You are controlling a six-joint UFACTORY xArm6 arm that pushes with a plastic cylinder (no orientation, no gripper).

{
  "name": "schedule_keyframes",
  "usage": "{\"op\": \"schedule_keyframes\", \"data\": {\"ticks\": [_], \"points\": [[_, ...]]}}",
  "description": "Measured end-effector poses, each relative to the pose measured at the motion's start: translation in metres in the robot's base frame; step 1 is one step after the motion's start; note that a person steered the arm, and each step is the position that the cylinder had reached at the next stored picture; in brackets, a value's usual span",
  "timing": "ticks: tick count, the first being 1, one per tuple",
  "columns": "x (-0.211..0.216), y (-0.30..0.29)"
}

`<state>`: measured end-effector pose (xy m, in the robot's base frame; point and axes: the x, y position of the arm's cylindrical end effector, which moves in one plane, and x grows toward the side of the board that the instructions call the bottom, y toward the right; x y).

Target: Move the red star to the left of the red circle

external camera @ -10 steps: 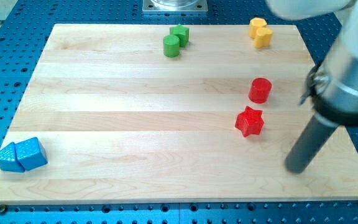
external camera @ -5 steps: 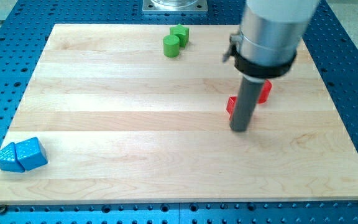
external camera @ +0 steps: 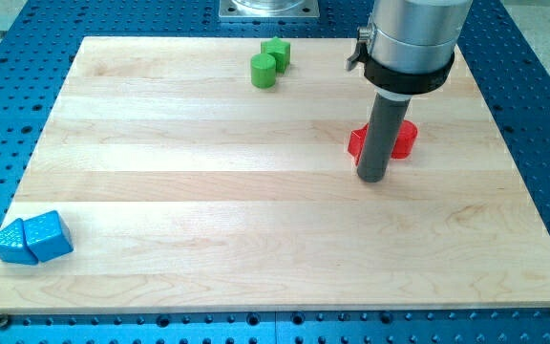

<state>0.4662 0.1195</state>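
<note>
My tip point(external camera: 371, 177) rests on the board at the view's right of centre. The dark rod hides part of the two red blocks behind it. The red star point(external camera: 357, 144) shows only as a red edge at the rod's left side. The red circle point(external camera: 404, 140) shows at the rod's right side. The two red blocks lie close together, side by side, with the star on the view's left of the circle. I cannot tell whether they touch.
A green cylinder point(external camera: 264, 71) and a green block point(external camera: 277, 52) sit together near the view's top. Two blue blocks point(external camera: 31, 239) sit at the bottom left corner. The arm's grey body point(external camera: 411, 38) covers the top right, hiding the yellow blocks.
The rod swept in from the right edge to the board's right of centre. The red star moved up and left, from below the circle to beside it.
</note>
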Motion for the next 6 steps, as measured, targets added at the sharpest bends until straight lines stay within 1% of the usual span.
{"op": "schedule_keyframes", "data": {"ticks": [2, 3, 4, 5, 6], "points": [[-0.001, -0.042], [0.002, 0.018], [0.002, -0.005], [0.001, -0.075], [-0.006, -0.019]]}}
